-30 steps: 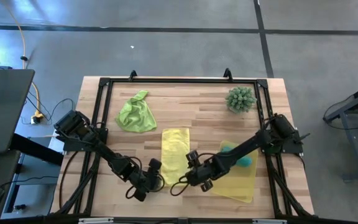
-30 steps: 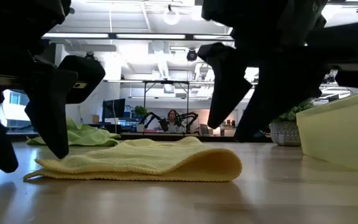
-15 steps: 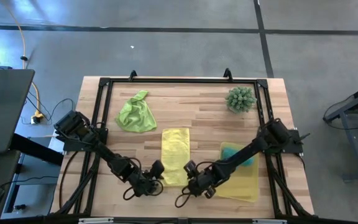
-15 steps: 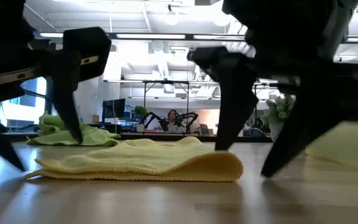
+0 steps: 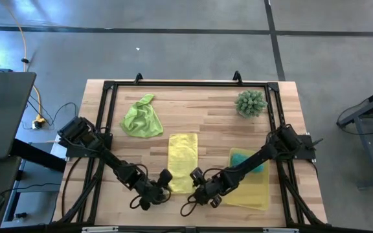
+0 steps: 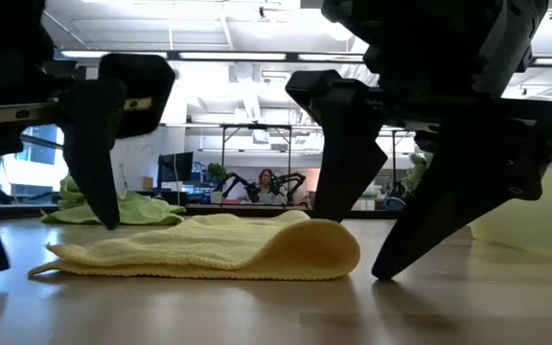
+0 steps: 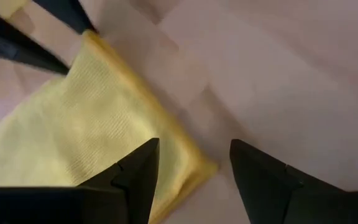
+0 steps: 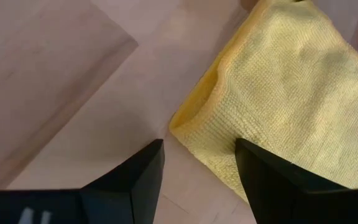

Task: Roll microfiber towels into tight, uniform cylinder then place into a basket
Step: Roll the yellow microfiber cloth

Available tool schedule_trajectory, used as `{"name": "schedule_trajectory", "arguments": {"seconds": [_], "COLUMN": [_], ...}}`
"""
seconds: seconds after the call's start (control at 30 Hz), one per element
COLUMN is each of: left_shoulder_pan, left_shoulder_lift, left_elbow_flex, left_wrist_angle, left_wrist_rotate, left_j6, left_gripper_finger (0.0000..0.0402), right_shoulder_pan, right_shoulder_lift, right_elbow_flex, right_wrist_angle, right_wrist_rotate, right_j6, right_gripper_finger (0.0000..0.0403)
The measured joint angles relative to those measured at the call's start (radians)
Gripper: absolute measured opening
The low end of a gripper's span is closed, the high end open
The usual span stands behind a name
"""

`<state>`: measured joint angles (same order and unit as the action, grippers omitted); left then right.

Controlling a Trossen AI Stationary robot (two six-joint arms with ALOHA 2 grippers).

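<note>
Now the yellow towel [image 5: 182, 162] is seen lying flat on the table [image 5: 199, 110], its long axis running from the far side toward the near edge, where both hands are set. The left hand [image 5: 162, 184] is placed at the towel's near left corner and the right hand [image 5: 199, 183] at its near right corner, each with its fingers spread open and nothing gripped. In each wrist view one finger is seen over the fabric and the other over bare wood, so the near hem is straddled at both corners. Neither arm is clearly nearer; the hem lies just ahead of both, and a roll would be judged to start there and run away along the long axis. The lime towel [image 5: 141, 119] lies crumpled well apart at the far left, and a teal towel [image 5: 243, 157] rests in the basket [image 5: 254, 188].
</note>
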<state>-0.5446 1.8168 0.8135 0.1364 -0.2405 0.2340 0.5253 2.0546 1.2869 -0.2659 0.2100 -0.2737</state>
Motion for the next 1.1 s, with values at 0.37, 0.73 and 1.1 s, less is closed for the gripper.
{"name": "schedule_trajectory", "arguments": {"seconds": [0.37, 0.73, 1.1], "left_shoulder_pan": [-0.018, -0.037, -0.029], "left_shoulder_lift": [0.082, 0.018, 0.009], "left_elbow_flex": [0.005, -0.005, 0.003], "left_wrist_angle": [0.073, 0.040, -0.062], "left_wrist_rotate": [-0.081, -0.114, -0.104], "left_j6": [-0.102, -0.082, -0.090], "left_gripper_finger": [0.0188, 0.0188, 0.0188], "right_shoulder_pan": [0.008, 0.049, -0.008], "right_shoulder_lift": [0.000, -0.037, -0.037], "right_elbow_flex": [-0.001, 0.068, -0.055], "right_wrist_angle": [0.000, -0.090, 0.097], "right_wrist_rotate": [0.001, 0.060, -0.001], "right_j6": [0.119, 0.144, 0.112], "right_gripper_finger": [0.0195, 0.0195, 0.0195]}}
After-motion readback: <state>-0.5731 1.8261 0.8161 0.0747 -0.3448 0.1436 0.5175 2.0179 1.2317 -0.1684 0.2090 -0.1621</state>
